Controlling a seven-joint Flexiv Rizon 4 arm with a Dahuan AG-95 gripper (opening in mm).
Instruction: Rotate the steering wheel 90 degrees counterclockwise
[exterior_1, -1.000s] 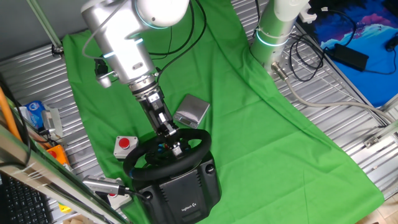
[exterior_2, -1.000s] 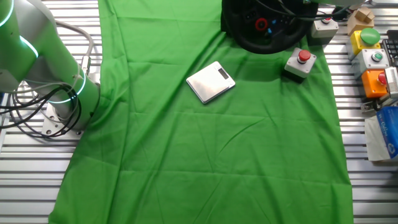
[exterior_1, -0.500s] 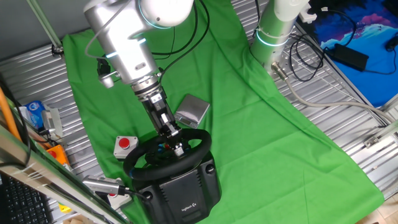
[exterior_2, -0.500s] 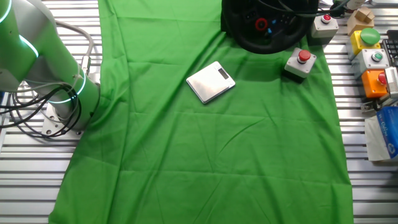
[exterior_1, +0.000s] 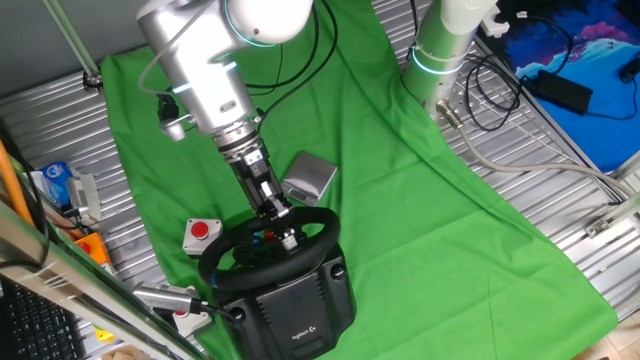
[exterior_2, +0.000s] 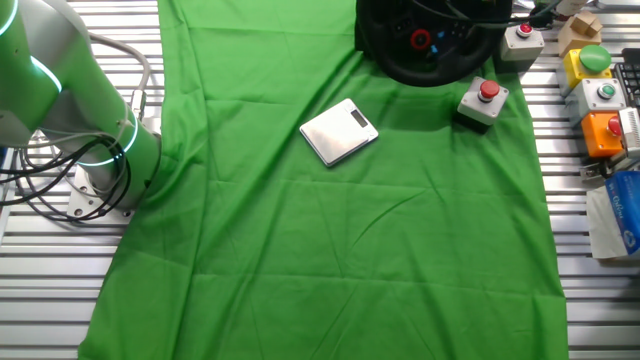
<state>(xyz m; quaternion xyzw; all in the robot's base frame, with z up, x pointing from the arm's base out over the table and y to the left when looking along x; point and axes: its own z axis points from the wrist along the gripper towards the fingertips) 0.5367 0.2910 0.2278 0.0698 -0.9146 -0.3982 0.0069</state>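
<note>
The black steering wheel (exterior_1: 312, 222) sits on its boxy black base (exterior_1: 300, 312) at the front of the green cloth. Its hub shows red and coloured buttons. My gripper (exterior_1: 283, 230) reaches down from the upper left into the far side of the wheel. Its fingers stand close together and look shut on the wheel near the hub. In the other fixed view the wheel's hub and lower rim (exterior_2: 400, 72) show at the top edge; the gripper's tips are cut off there.
A grey metallic box (exterior_1: 310, 178) lies just behind the wheel and shows in the other fixed view (exterior_2: 340, 130). A red push button on a white box (exterior_1: 200, 233) stands left of the wheel. Several button boxes (exterior_2: 600, 95) line the table edge. The arm's base (exterior_1: 440, 50) stands at the back.
The arm's upper part has shifted slightly to the right. The gripper's tips stay at the wheel, and the wheel shows no clear turn.
</note>
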